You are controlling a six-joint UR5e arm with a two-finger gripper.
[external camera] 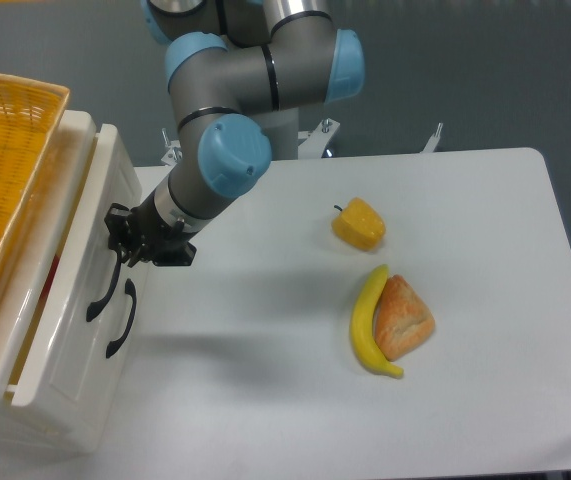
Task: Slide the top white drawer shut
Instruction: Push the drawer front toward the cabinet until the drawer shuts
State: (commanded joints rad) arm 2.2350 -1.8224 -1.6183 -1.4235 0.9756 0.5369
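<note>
The top white drawer (85, 240) of the glossy white cabinet at the left stands only a narrow gap out from the cabinet body. Its curved dark handle (102, 291) shows on the front face, with the lower drawer's handle (122, 322) just beside it. My black gripper (123, 240) presses against the drawer front right above the handle. Its fingers look close together with nothing held. A sliver of something red (57, 264) shows inside the remaining gap.
A yellow wicker basket (5, 160) sits on top of the cabinet. On the white table (485, 300) lie a yellow pepper (359, 224), a banana (367, 322) and a piece of bread (403, 318), all to the right of the arm.
</note>
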